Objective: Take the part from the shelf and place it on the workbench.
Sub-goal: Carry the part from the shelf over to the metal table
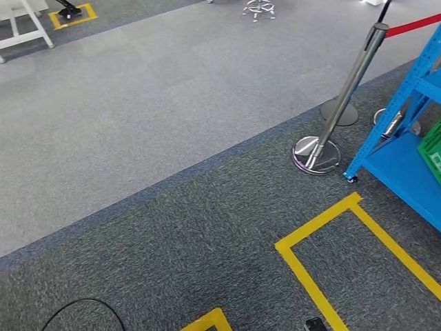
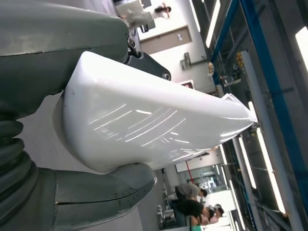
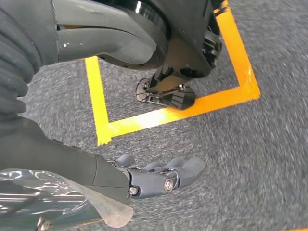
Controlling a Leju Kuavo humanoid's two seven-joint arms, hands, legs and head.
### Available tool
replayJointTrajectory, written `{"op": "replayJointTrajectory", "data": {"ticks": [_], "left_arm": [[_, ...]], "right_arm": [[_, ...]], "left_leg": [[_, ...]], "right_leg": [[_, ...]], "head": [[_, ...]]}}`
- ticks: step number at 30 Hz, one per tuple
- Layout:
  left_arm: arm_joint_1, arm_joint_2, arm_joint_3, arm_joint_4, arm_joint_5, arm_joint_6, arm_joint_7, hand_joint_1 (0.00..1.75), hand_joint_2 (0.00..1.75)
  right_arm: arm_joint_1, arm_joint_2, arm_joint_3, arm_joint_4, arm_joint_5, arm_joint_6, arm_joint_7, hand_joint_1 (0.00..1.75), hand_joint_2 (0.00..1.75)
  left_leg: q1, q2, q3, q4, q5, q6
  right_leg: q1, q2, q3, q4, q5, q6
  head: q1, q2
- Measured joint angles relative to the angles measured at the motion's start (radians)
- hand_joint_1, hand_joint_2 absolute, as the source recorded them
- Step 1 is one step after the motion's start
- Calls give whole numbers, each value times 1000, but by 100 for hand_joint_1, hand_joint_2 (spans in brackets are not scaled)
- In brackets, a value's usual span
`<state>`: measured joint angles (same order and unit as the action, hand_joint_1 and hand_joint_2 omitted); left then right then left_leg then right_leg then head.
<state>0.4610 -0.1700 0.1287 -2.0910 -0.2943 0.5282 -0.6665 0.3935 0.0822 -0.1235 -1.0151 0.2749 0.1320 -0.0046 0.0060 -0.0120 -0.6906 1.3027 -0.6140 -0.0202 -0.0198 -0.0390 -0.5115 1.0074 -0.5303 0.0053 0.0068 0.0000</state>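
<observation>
A glossy white moulded part (image 2: 152,125) lies across the left wrist view. My left hand (image 2: 69,43) grips it, the thick grey thumb (image 2: 109,190) on one side and the darker fingers (image 2: 148,62) on the other. In the right wrist view my right hand (image 3: 152,178) hangs over the grey carpet with its fingers stretched out loosely and nothing in them. The blue shelf (image 1: 411,158) stands at the right edge of the head view, with a green crate (image 1: 433,153) on its low deck.
A chrome stanchion (image 1: 337,103) with a red belt stands beside the shelf. Yellow tape squares (image 1: 359,255) mark the dark carpet, and a black cable (image 1: 83,307) loops at the lower left. A white table leg (image 1: 26,27) shows far left. People (image 2: 192,202) stand in the distance.
</observation>
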Motion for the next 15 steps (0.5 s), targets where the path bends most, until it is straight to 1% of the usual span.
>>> {"op": "replayJointTrajectory", "data": {"ticks": [1,2,3,4,5,6,7,8,9,10,11,12,13,14,15], "left_arm": [[1,0,0,0,0,0,0,173,175],[1,0,0,0,0,0,0,173,175],[1,0,0,0,0,0,0,173,175],[0,0,0,0,0,0,0,173,175],[-1,0,0,0,0,0,0,173,175],[-2,0,0,0,0,1,-1,173,175],[-2,0,1,0,-1,3,-1,173,175],[-1,0,3,0,-1,6,-2,173,175],[0,-2,6,-1,-2,10,-3,173,175],[0,-4,8,-1,-3,14,-4,173,175],[-2,-6,11,-1,-4,18,-5,173,175],[-4,-8,12,-1,-5,21,-6,173,175],[-6,-10,13,-1,-5,23,-7,173,175],[-7,-12,14,-1,-5,25,-7,173,175],[-7,-14,15,-1,-5,28,-7,173,175]], "right_arm": [[0,-1,2,0,0,0,0,0,175],[-1,-2,5,0,0,0,0,0,175],[-1,-3,7,0,0,0,0,0,175],[-2,-3,8,0,0,0,0,0,175],[-2,-4,10,0,-1,0,0,0,175],[-2,-4,11,0,-2,0,1,0,175],[-3,-5,12,0,-4,-1,1,0,175],[-5,-5,15,0,-7,-4,2,0,175],[-7,-7,19,0,-11,-8,3,0,175],[-9,-9,24,0,-15,-11,3,0,175],[-10,-12,28,-1,-19,-14,4,0,175],[-9,-15,32,-1,-22,-15,5,0,175],[-7,-17,35,0,-23,-15,7,0,175],[-4,-19,38,0,-25,-16,8,0,175],[-3,-21,41,0,-28,-18,10,0,175]], "left_leg": [[1,2,3,-7,15,0],[2,9,27,-53,47,2],[0,26,65,-124,82,7],[-4,52,102,-194,106,12],[-9,72,129,-246,119,18],[-14,84,141,-273,120,24],[-18,82,142,-280,116,28],[-19,69,141,-283,119,34],[-17,57,143,-290,124,40],[-15,45,146,-297,130,46],[-12,34,149,-304,135,52],[-9,22,151,-308,137,56],[-9,10,150,-309,137,60],[-10,-2,150,-309,136,61],[-11,-16,151,-309,135,62]], "right_leg": [[0,-14,0,0,-3,0],[1,-28,1,0,-6,2],[1,-40,5,-1,-10,4],[3,-52,9,0,-16,8],[4,-63,15,-1,-20,13],[5,-74,20,-1,-24,18],[6,-85,25,-3,-25,24],[6,-96,33,-7,-25,29],[4,-94,39,-9,-28,33],[3,-72,39,0,-38,37],[2,-41,27,30,-57,40],[1,-4,0,83,-85,42],[0,24,-36,151,-116,43],[0,34,-74,219,-138,44],[0,38,-102,263,-144,44]], "head": [[0,0],[0,0],[0,0],[0,0],[0,0],[1,0],[0,0],[0,0],[0,0],[2,0],[4,0],[6,0],[7,0],[7,0],[7,0]]}}
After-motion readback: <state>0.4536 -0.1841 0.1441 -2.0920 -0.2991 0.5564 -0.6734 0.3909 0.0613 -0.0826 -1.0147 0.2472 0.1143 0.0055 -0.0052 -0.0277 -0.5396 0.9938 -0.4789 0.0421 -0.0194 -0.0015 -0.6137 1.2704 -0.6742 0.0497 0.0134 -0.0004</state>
